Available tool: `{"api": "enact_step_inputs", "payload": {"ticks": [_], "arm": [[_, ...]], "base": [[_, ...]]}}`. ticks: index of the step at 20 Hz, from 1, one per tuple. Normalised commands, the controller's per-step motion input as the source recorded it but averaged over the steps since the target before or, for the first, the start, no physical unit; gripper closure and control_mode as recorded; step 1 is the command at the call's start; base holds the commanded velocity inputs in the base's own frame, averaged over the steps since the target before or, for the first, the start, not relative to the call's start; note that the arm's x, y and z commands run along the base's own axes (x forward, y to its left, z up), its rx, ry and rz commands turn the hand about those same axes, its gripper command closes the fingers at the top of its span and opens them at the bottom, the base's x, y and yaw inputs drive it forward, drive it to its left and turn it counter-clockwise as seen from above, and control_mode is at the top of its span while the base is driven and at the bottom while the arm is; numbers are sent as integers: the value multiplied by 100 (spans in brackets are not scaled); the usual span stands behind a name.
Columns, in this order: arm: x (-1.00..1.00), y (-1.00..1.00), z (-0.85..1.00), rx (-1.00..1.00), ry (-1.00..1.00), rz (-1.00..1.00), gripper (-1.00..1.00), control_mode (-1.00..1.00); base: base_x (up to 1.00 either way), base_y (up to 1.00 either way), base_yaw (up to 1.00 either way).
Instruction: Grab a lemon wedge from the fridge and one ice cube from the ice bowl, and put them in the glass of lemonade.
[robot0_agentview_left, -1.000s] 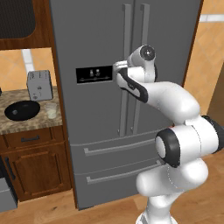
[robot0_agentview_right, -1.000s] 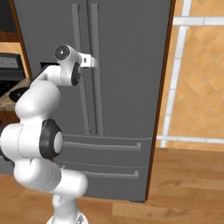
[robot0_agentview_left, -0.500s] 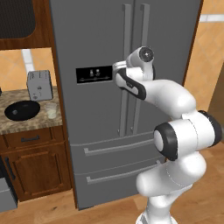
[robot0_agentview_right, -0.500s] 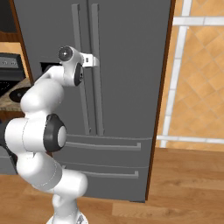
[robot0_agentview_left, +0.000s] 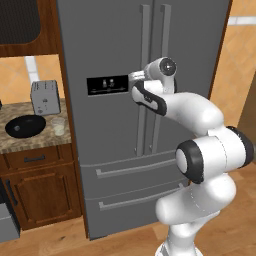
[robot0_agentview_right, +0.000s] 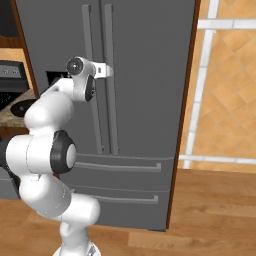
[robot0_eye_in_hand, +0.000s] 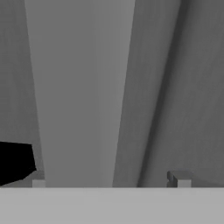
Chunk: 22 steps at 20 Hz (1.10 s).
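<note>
With its jaws spread wide and empty around the fridge's (robot0_agentview_left: 115, 45) left door handle (robot0_eye_in_hand: 81, 96), the gripper (robot0_eye_in_hand: 109, 183) could slip off if it closes off-centre.

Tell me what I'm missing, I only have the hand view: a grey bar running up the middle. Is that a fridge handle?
Observer: Yes. The left base view shows the gripper at the left door's handle on the fridge, beside the black dispenser panel.
Operator: Are the doors open?
Observer: No, both doors sit flush in the right base view.
Operator: Where are the drink things?
Observer: On the counter left of the fridge: the ice bowl, with the glass of lemonade beside it.
</note>
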Motion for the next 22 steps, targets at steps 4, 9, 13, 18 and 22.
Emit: {"api": "enact_step_inputs", "payload": {"ticks": [4, 9, 13, 18, 22], "arm": [[66, 17, -30, 0, 0, 0, 100, -100], [2, 0, -1, 0, 1, 0, 100, -100], [-82, 4, 0, 0, 8, 0, 100, -100], [-100, 11, 0, 0, 13, 0, 100, -100], [-100, 35, 0, 0, 11, 0, 100, -100]], "base": [[0, 0, 0], [0, 0, 0], [0, 0, 0], [0, 0, 0], [0, 0, 0]]}}
